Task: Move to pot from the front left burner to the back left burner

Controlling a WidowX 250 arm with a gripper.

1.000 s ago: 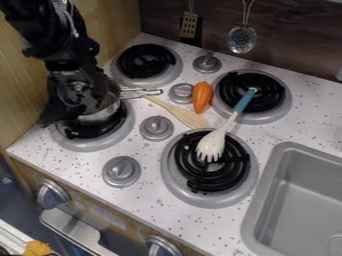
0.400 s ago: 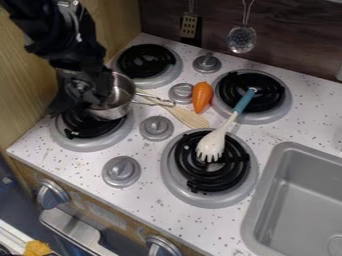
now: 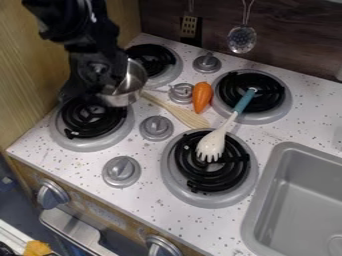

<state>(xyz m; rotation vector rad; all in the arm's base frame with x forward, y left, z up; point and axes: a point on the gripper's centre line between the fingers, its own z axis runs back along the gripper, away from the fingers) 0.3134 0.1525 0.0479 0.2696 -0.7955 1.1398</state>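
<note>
The black gripper (image 3: 95, 84) hangs at the left side of the stove and it is closed on the left part of the metal pot (image 3: 136, 82), so the claw is holding the pot. The pot is above the gap between the front left burner (image 3: 91, 118) and the back left burner (image 3: 160, 56), partly covering both of them from this view. Its thin handle points to the right, toward the small grey knob (image 3: 181, 93) beside the orange carrot (image 3: 202, 96). A wooden spatula (image 3: 189, 118) lies on the white speckled counter (image 3: 167, 226), near the carrot. On the right side, a white serving fork with a blue handle (image 3: 212, 142) lies slantwise, its toothed head on the front right burner (image 3: 232, 182) and its handle on the back right burner (image 3: 271, 103). The grey sink (image 3: 300, 195) is in the lower right corner.
</note>
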